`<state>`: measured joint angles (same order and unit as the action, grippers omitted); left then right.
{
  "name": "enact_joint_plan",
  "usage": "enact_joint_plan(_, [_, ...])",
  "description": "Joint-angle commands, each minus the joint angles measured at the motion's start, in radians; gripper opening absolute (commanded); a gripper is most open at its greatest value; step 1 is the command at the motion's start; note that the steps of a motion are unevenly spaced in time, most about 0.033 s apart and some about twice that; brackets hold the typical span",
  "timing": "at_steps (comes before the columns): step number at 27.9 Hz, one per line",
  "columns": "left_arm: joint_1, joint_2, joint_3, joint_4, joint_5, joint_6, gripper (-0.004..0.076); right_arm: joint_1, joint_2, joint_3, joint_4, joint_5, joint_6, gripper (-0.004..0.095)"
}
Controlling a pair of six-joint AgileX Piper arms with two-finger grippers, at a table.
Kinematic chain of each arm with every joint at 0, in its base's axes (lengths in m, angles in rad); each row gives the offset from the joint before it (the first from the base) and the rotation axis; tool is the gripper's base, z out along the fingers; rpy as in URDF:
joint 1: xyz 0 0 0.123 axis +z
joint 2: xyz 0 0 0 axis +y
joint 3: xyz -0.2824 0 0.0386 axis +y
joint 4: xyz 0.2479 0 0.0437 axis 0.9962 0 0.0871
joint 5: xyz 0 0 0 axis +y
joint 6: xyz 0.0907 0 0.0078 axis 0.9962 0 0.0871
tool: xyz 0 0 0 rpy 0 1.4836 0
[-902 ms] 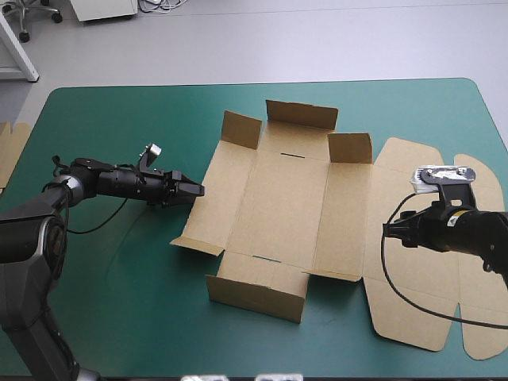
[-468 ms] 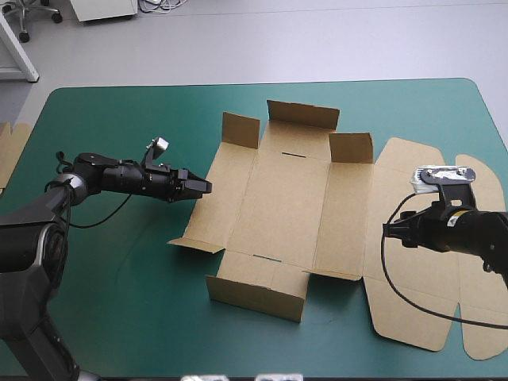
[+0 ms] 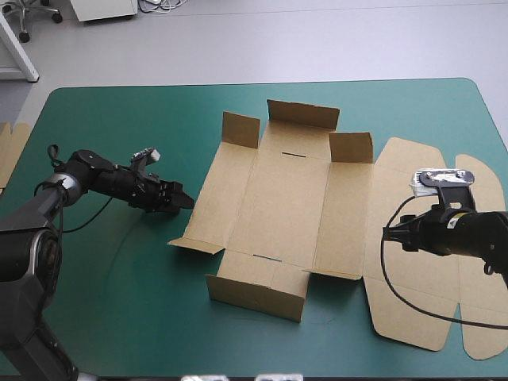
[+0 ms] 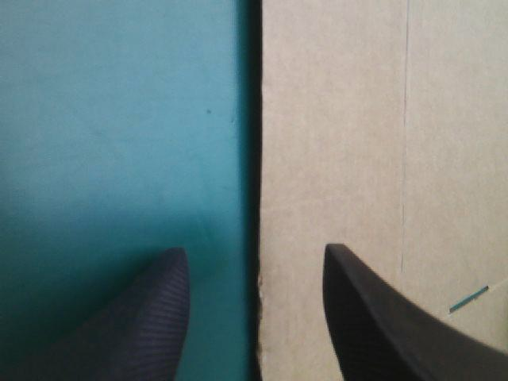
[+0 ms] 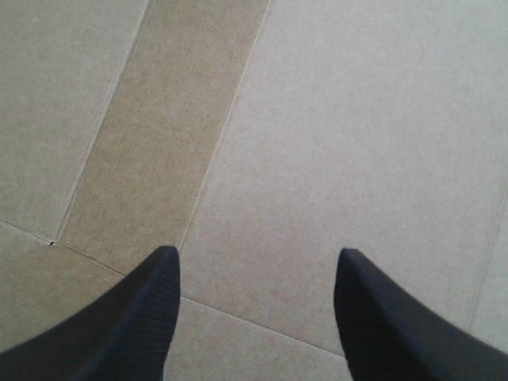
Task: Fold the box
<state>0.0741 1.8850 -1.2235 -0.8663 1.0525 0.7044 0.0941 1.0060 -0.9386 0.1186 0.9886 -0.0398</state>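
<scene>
The brown box (image 3: 286, 198) lies in the middle of the table as a cut sheet. Its far wall, two far corner flaps and near wall (image 3: 258, 290) stand raised, while the lid (image 3: 421, 270) lies flat to the right. My left gripper (image 3: 182, 202) is low beside the box's left panel. In the left wrist view this gripper (image 4: 254, 251) is open, astride the panel's edge, one finger over the teal-green cover (image 4: 119, 119), the other over board (image 4: 381, 159). My right gripper (image 3: 389, 234) hovers over the lid; seen from the wrist, the gripper (image 5: 258, 252) is open above bare board (image 5: 357, 119).
An edge of more brown board (image 3: 11, 151) shows at the table's left edge. Bare teal-green cover (image 3: 119, 302) spreads left of and in front of the box. The lid reaches close to the table's right edge.
My left gripper first reached toward the box's left panel, then drew back a little and dropped lower beside its edge. The right arm and the box have not moved.
</scene>
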Motion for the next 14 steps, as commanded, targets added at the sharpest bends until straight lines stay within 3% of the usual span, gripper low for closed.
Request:
enact_joint_plan(1, [-0.060, -0.016, -0.016, -0.023, -0.009, 0.001, 0.0402, -0.010, -0.011, -0.034, 0.001, -0.033, -0.003, 0.0540])
enact_joint_plan(8, [-0.167, 0.030, -0.016, -0.060, 0.028, 0.009, 0.0403, -0.010, -0.011, -0.034, 0.001, -0.033, -0.003, 0.0540])
enact_joint_plan(14, [-0.180, 0.030, -0.016, -0.438, 0.218, 0.183, 0.0403, -0.010, -0.011, -0.034, 0.001, -0.035, -0.003, 0.0540])
